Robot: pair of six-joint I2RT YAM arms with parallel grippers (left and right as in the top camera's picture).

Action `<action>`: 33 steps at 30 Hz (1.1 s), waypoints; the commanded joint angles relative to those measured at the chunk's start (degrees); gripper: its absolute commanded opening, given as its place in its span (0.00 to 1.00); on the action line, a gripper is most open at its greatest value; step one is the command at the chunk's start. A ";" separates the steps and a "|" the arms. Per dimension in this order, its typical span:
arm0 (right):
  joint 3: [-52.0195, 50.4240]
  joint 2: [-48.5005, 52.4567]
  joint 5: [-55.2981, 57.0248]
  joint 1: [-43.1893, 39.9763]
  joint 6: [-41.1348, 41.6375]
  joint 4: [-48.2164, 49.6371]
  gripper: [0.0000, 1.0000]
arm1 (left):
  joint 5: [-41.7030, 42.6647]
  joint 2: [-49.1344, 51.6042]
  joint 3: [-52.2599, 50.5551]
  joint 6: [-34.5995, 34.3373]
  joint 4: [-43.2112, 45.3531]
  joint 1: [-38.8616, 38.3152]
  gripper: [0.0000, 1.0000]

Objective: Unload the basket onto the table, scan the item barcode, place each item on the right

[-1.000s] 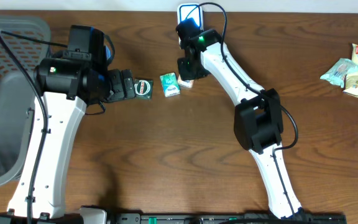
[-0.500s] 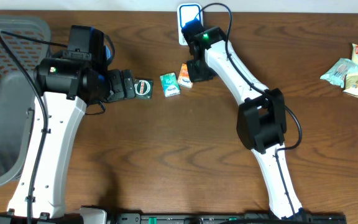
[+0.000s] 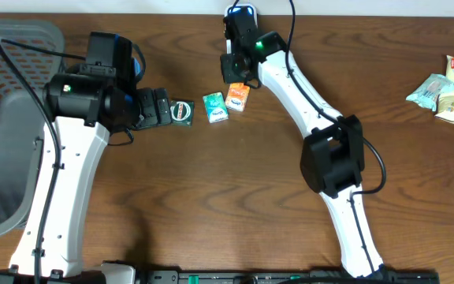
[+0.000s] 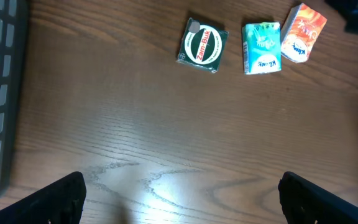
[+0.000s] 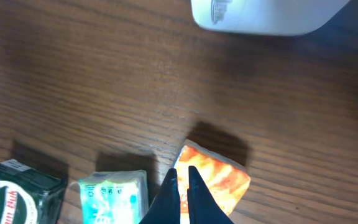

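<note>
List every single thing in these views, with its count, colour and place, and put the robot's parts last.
table: one, brown wood, under everything
basket: one, grey, far left edge
Zam-Buk box: one, dark green, left end of the middle row
teal packet: one, green-teal, middle of that row
orange packet: one, orange, right end of that row
white device: one, white, top edge beyond the row
snack packets: at least two, pale green and white-red, far right
left arm: one, white and black, left side
right arm: one, white and black, reaching to the top centre
left pincer: one, black, open, beside the Zam-Buk box
right pincer: one, black, shut, above the orange packet
</note>
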 commanded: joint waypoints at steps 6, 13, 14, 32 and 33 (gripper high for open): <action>0.02 2.89 -0.76 -0.42 -3.74 -1.88 0.01 | -0.35 0.00 0.15 0.15 -0.02 0.13 0.98; -0.02 4.31 -0.72 0.37 -5.86 -4.74 0.01 | -0.33 0.00 0.15 0.15 -0.02 0.13 0.98; -0.02 4.90 -0.70 0.42 -6.08 -5.31 0.01 | -0.33 0.00 0.15 0.15 -0.02 0.13 0.98; 0.00 -0.22 2.36 0.42 -1.73 -40.81 0.01 | -0.33 0.00 0.15 0.15 -0.02 0.13 0.98; 0.00 -0.94 3.82 0.46 -1.73 -41.44 0.01 | -0.33 0.00 0.15 0.15 -0.02 0.13 0.98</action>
